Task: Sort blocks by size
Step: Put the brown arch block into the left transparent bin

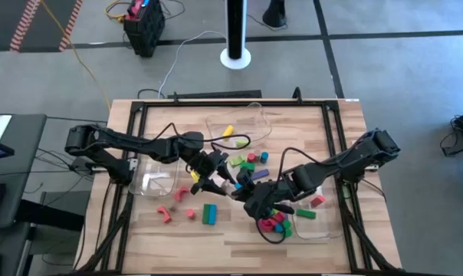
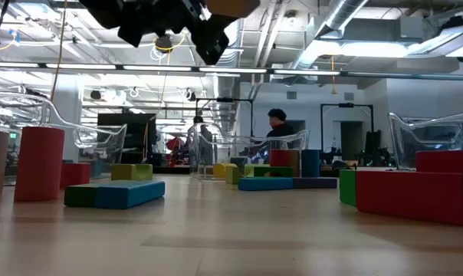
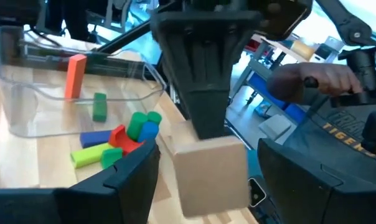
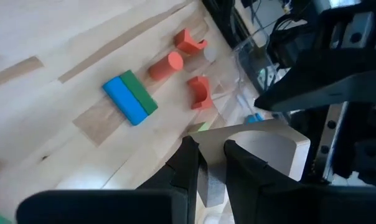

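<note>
Two grippers (image 1: 216,181) (image 1: 256,205), three clear bins (image 1: 239,121)

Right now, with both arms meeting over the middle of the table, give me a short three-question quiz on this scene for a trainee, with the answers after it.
1. True or false: the left gripper is open.
2. The bar lying against the green bar is: A red, B blue, C yellow.
3. What is the right gripper holding?
Key: 1 true. 2 B. 3 a plain wooden block, held out in front of the left gripper.
</note>
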{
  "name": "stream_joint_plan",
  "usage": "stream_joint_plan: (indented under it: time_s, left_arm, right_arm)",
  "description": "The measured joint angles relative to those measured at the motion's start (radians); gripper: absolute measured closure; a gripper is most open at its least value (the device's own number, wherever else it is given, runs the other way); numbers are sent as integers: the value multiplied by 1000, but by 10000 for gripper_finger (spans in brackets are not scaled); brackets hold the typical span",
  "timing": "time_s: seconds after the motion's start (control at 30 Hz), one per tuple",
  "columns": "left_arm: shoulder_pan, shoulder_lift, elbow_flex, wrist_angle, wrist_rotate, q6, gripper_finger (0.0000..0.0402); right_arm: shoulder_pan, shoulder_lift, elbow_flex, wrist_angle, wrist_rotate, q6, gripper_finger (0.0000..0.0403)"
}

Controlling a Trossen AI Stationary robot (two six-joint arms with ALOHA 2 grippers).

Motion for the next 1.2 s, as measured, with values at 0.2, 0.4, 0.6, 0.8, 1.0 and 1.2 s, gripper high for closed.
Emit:
stream_joint_plan:
  time_s: [0.2, 0.4, 0.6, 0.8, 1.0, 1.2]
  left_arm:
    - [0, 0, 0, -31, 0, 13, 182]
    - [-1, 0, 0, -52, -1, 28, 217]
    - [0, 0, 0, -52, -3, 36, 246]
    - [0, 0, 0, -54, -8, 51, 270]
    - [0, 0, 0, -54, -8, 51, 270]
    - [1, -2, 0, -60, -2, 55, 270]
  right_arm:
    - [-3, 2, 0, -4, 7, 3, 315]
    - [-1, 2, 0, -3, 27, -3, 315]
    - [-1, 2, 0, -7, 27, -3, 315]
    - [-1, 2, 0, -11, 27, 0, 315]
    - [-1, 2, 0, -19, 27, 14, 315]
    - [0, 2, 0, -29, 69, 41, 290]
